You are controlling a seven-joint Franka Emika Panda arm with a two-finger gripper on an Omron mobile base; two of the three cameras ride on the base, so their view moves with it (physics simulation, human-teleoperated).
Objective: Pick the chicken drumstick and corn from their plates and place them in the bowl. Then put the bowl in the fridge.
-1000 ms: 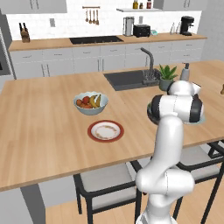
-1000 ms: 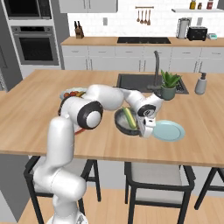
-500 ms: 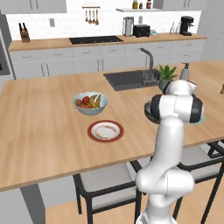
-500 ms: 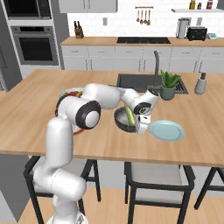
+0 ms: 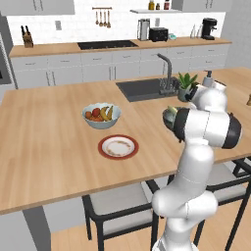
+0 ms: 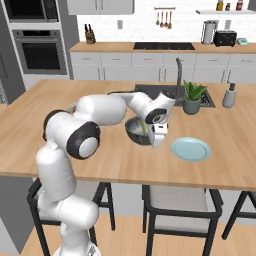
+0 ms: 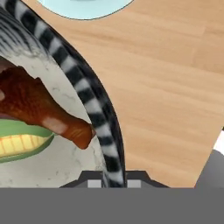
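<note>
The dark ribbed bowl (image 6: 134, 131) is lifted off the island, left of the empty light blue plate (image 6: 190, 149). My gripper (image 6: 158, 141) is shut on the bowl's right rim. In the hand view the striped rim (image 7: 98, 113) runs down between my fingertips (image 7: 94, 183). Inside the bowl (image 7: 65, 162) the brown chicken drumstick (image 7: 30, 103) lies over the yellow-green corn (image 7: 19, 142). The corn (image 6: 144, 128) pokes above the rim. The red-rimmed plate (image 5: 118, 146) sits empty, left of the arm. A strip of the grey fridge (image 6: 4, 75) shows at the far left.
A blue-grey fruit bowl (image 5: 101, 115) stands behind the red-rimmed plate. Behind the dark bowl are the sink (image 6: 150, 91) with its faucet, a potted plant (image 6: 192, 96) and a soap dispenser (image 6: 230, 95). Stools stand under the island's near edge.
My gripper has moved a little left and up, shut on the bowl's rim. The bowl has moved with it.
</note>
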